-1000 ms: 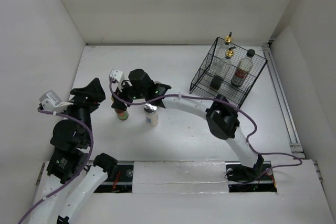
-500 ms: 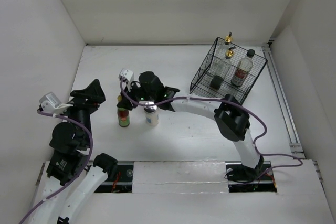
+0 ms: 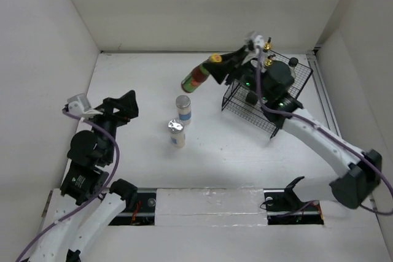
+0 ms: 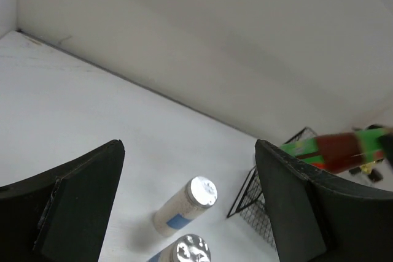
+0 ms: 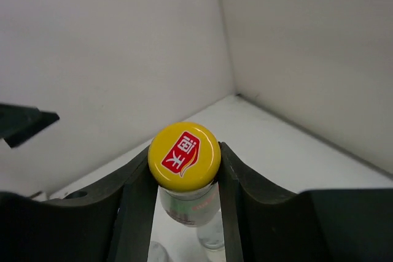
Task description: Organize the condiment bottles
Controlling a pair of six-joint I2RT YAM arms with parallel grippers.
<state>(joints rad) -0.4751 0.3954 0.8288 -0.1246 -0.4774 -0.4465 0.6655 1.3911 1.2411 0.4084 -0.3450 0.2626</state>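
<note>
My right gripper [image 3: 220,65] is shut on the neck of a small yellow-capped bottle [image 3: 196,78] with a green and red label. It holds the bottle tilted in the air just left of the black wire basket [image 3: 245,110]. In the right wrist view the cap [image 5: 184,156] sits between the fingers [image 5: 138,213]. Two silver-lidded jars stand on the table, one [image 3: 183,108] behind the other [image 3: 176,133]. Both show in the left wrist view [image 4: 187,204] [image 4: 184,251]. My left gripper [image 3: 126,105] is open and empty, left of the jars. Gold pourers [image 3: 267,45] and a black cap [image 3: 293,62] show in the basket.
The basket stands at the back right, partly hidden by my right arm. White walls close the table on the left, back and right. A rail runs along the right edge [image 3: 331,121].
My right gripper has lifted the yellow-capped bottle from the left-centre of the table and carried it up and right to the basket. My left arm has shifted slightly to the right.
</note>
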